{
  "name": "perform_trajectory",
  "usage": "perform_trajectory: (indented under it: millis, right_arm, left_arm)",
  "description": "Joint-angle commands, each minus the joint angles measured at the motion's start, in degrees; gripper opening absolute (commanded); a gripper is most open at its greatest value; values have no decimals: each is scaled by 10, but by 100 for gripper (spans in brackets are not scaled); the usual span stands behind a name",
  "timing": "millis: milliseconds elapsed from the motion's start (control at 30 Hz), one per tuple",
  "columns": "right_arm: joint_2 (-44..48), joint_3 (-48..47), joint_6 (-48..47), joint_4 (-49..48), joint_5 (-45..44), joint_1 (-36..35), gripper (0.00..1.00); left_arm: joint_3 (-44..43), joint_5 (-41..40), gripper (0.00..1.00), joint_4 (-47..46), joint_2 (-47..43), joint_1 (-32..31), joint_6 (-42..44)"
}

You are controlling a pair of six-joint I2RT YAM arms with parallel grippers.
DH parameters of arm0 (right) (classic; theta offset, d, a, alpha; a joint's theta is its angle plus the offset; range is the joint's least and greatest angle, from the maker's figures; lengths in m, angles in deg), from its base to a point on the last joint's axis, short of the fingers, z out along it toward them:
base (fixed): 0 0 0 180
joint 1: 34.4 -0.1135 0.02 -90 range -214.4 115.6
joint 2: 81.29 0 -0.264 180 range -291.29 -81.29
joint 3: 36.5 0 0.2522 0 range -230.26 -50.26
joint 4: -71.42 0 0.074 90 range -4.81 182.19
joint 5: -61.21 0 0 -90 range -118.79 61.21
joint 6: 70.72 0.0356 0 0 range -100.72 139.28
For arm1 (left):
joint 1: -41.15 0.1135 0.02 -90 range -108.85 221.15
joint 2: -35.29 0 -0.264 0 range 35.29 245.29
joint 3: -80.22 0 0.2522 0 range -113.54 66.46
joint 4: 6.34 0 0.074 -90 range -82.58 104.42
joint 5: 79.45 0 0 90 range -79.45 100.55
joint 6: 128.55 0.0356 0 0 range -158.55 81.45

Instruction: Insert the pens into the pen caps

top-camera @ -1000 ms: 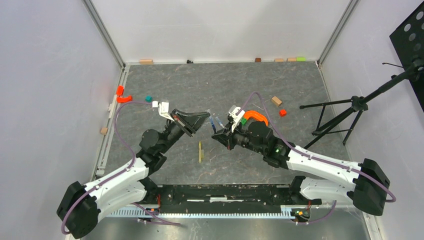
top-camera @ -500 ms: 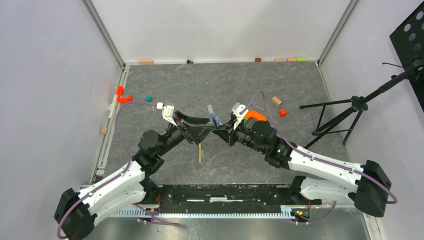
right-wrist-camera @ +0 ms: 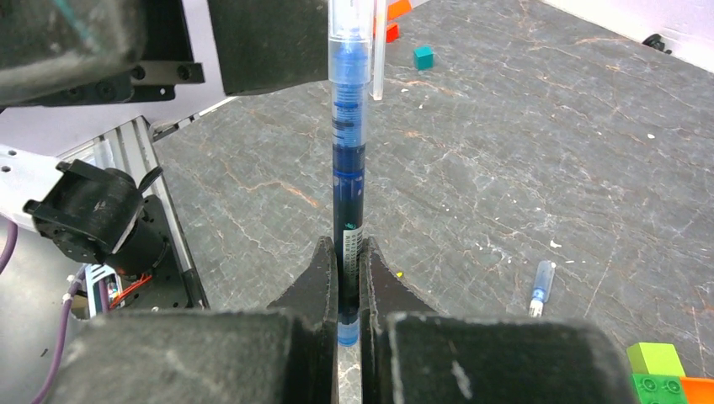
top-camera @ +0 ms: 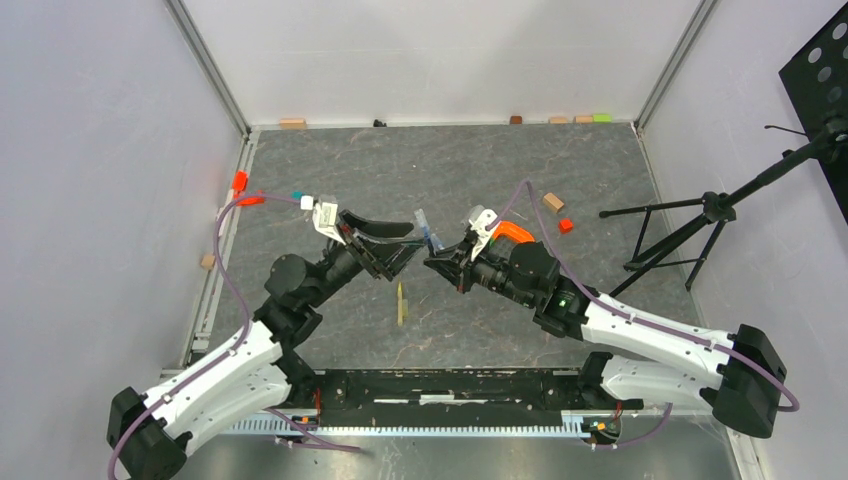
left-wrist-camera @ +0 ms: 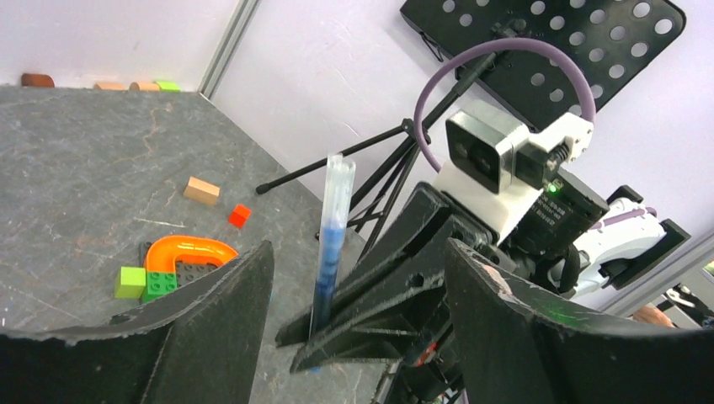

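My right gripper [right-wrist-camera: 349, 261] is shut on the lower part of a blue pen [right-wrist-camera: 348, 160], which points up and away from it. A clear pen cap [right-wrist-camera: 350, 38] sits over the pen's far end. My left gripper [left-wrist-camera: 358, 252] is open, its wide jaws standing on either side of the pen [left-wrist-camera: 330, 244] without touching it. From above, the two grippers meet tip to tip, left gripper [top-camera: 413, 241] facing right gripper [top-camera: 432, 262], with the pen [top-camera: 427, 232] between them. A pale yellow pen [top-camera: 401, 303] lies on the table just in front.
A short blue tube with a white end [right-wrist-camera: 539, 286] lies on the table. An orange arch [top-camera: 512, 231] on green blocks, a tan block [top-camera: 553, 202] and a red cube [top-camera: 566, 225] lie right of the grippers. A tripod stand [top-camera: 690, 230] is at the right, red pieces [top-camera: 242, 190] at the left.
My left gripper went from shut to open at the pen's far end and has drawn back slightly to the left. The right gripper still holds the pen.
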Motion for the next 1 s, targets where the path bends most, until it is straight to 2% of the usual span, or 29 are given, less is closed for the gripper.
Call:
perform_trajectory:
  millis: [0,333,600,967]
  right_arm:
    - [15,4,-7,-26,22,1,0]
    - [16,4,-7,-17,29,1,0]
    - [11,1,-5,-6,30,1,0]
    - [4,-8,-6,-2,34,0,0]
  left_arm:
    - [-40,12,77,-17,27,0,26]
    - [-69,34,60,-28,67,-1,36]
    - [-90,29,58,7,63,-1,64]
    - [-92,38,31,37,68,-1,89]
